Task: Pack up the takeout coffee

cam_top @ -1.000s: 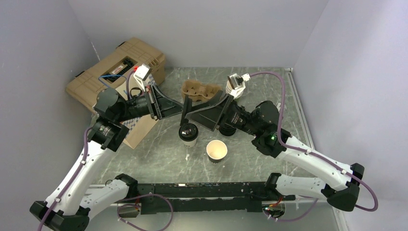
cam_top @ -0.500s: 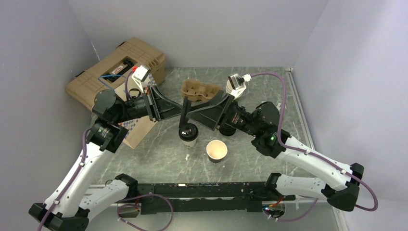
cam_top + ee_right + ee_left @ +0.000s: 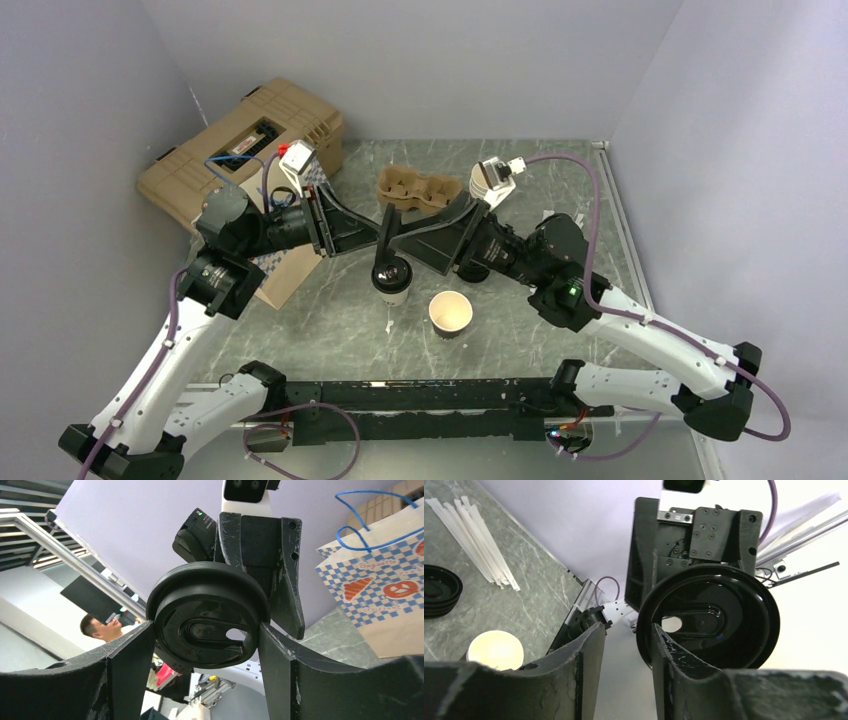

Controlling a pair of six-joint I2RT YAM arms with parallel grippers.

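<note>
The takeout coffee point(image 3: 392, 279), a pale cup with a black lid on it, stands on the table below both grippers. Above it a loose black lid point(image 3: 385, 235) is held on edge. My right gripper point(image 3: 394, 243) is shut on this lid point(image 3: 207, 622), one finger at each side of its rim. My left gripper point(image 3: 376, 238) faces it from the other side. The left gripper point(image 3: 628, 630) is open, and the lid point(image 3: 709, 625) sits mostly beyond its right finger with only the rim edge in the gap.
An open lidless cup point(image 3: 451, 312) stands right of the coffee. A brown cup carrier point(image 3: 420, 187) lies behind the grippers. A checkered paper bag point(image 3: 285, 268) and a tan case point(image 3: 245, 135) are at the left. White sticks point(image 3: 474, 540) and stacked black lids point(image 3: 439, 592) lie on the table.
The left gripper's jaws have opened off the lid's rim. The right gripper's jaws have closed in onto the lid. Both arms have stayed almost where they were.
</note>
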